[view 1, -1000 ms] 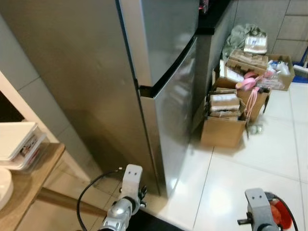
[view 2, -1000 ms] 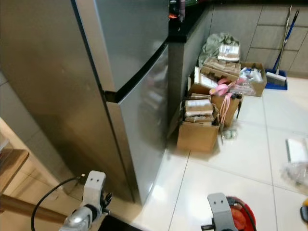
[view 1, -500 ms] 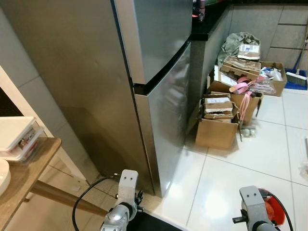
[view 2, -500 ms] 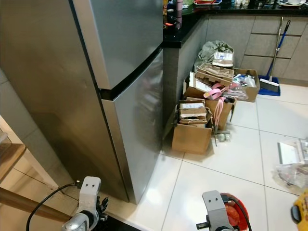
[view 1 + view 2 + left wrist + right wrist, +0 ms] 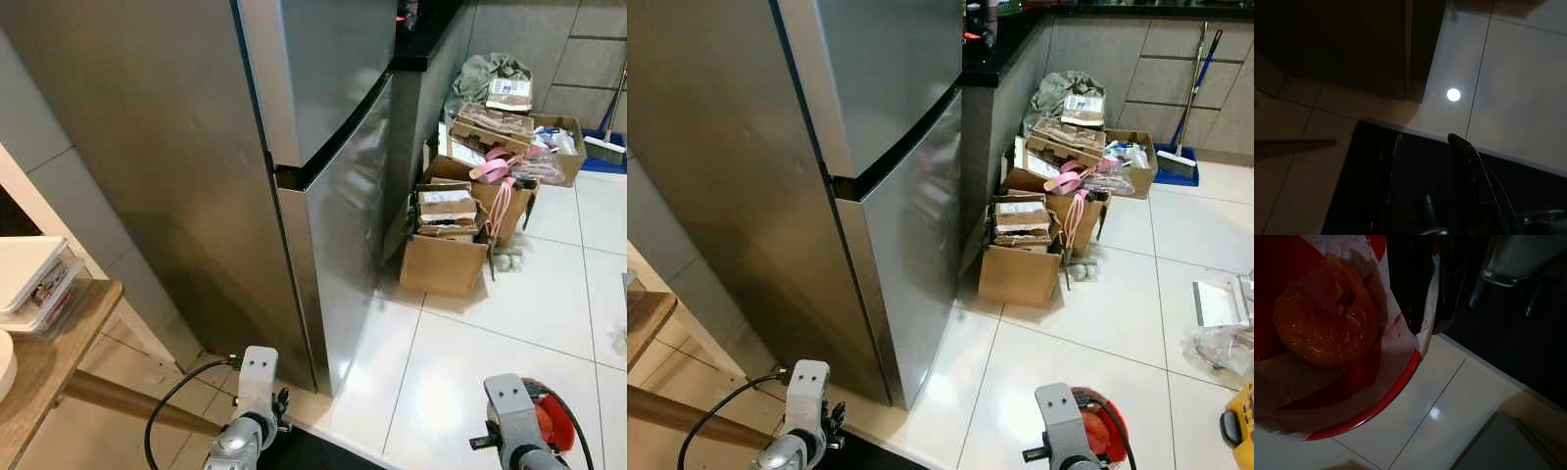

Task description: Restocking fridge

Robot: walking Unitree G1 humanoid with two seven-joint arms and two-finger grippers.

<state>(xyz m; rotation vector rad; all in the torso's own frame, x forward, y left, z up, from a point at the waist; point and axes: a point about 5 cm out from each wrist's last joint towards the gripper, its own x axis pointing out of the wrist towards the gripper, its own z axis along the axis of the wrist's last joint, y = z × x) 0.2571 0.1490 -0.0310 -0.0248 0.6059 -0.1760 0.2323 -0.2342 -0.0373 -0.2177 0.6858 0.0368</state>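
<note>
The steel fridge [image 5: 313, 147] stands ahead with both doors closed; a dark seam [image 5: 333, 147] divides the upper door from the lower. My right gripper [image 5: 1427, 320] hangs low at my right side, shut on the rim of a red bowl [image 5: 1104, 431]. The bowl holds an orange food item [image 5: 1325, 325] under clear wrap. My left gripper [image 5: 1422, 142] hangs low on the left, open and holding nothing, over a black surface near the fridge's bottom corner.
Open cardboard boxes [image 5: 446, 259] full of clutter stand on the floor right of the fridge, below a black counter [image 5: 994, 54]. A wooden table [image 5: 49, 362] with white containers [image 5: 34, 284] is at my left. A plastic bag [image 5: 1220, 343] lies far right.
The whole view has shifted a little as my head moved. The fridge stays closed and both arms hang as before, the right one still holding the bowl.
</note>
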